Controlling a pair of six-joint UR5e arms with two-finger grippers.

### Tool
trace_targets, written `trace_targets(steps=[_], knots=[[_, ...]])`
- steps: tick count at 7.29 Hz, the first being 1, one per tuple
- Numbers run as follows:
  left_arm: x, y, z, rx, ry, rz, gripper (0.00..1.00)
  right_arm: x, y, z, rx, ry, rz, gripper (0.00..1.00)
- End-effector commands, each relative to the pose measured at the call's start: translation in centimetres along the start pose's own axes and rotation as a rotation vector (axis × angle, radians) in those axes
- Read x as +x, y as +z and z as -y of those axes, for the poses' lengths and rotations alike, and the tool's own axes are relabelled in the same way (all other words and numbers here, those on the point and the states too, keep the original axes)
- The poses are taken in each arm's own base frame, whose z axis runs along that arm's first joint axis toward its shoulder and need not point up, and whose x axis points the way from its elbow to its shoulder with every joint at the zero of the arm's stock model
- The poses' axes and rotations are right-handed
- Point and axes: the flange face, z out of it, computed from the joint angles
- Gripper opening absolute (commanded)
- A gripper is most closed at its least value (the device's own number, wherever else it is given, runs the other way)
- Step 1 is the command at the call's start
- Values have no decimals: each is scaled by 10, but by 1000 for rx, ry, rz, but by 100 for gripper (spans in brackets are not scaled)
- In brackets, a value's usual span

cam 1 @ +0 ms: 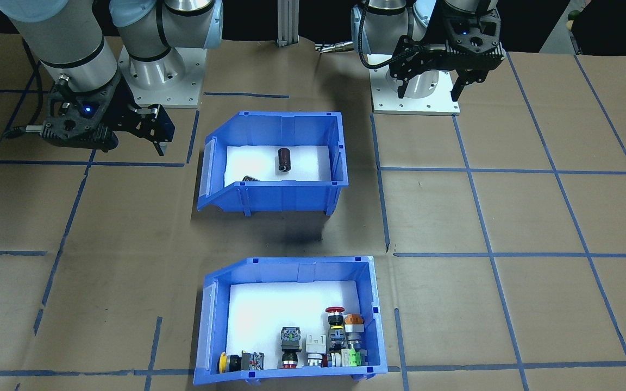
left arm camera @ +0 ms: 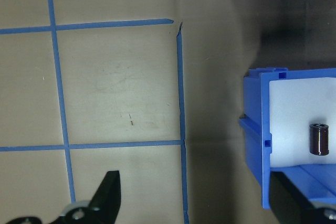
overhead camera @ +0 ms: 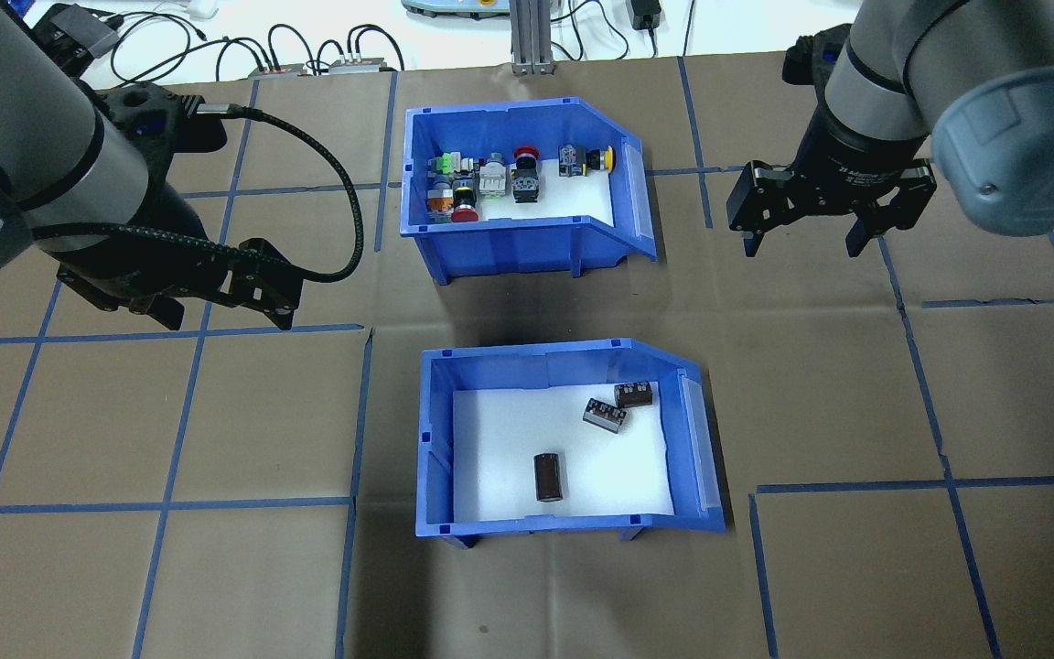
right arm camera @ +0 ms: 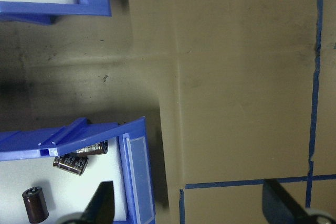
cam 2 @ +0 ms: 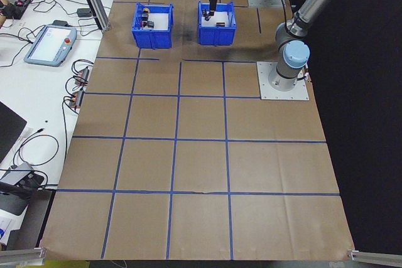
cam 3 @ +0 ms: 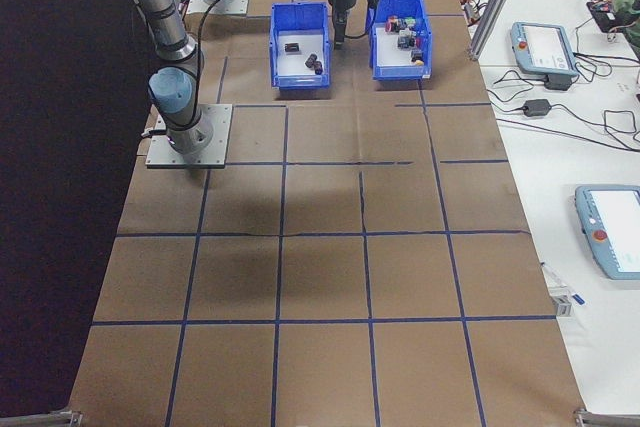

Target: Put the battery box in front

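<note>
Battery box [overhead camera: 435, 430] sits nearest the robot on the brown paper table [overhead camera: 856, 567], open end toward the robot's right. White foam floor, three dark cylinders [overhead camera: 549, 477] on it: one alone mid-floor, two close together near the open end. The left wrist view catches the box's closed end and the lone cylinder; the right wrist view shows the open end with all three. Left gripper [overhead camera: 220, 309] hangs above the table off the box's closed end, well apart from it, fingers spread wide, nothing between them. Right gripper [overhead camera: 801, 240] hangs above the table on the other side, farther out and level with the gap between the bins, fingers also spread wide and empty. Neither touches a bin. Beyond the battery box, a gap of bare paper, then the second blue bin [overhead camera: 509, 243] in line with it, same orientation. Its switches [overhead camera: 490, 176] (red, green, yellow, orange caps) are crowded along its far wall. Past the table's far edge: cables [overhead camera: 307, 46] and an aluminium post [overhead camera: 527, 37].
</note>
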Motion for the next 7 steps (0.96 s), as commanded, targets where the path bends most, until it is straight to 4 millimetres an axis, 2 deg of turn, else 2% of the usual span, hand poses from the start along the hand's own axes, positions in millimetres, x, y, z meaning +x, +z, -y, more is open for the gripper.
trace_targets(steps=[1,7], knots=[[0,-2,-2,5,0,1,99,0,0,0,-2,0,-1,100],[0,0,-3,-2,-50,3,99,3,-2,4,3,-1,-36,100]])
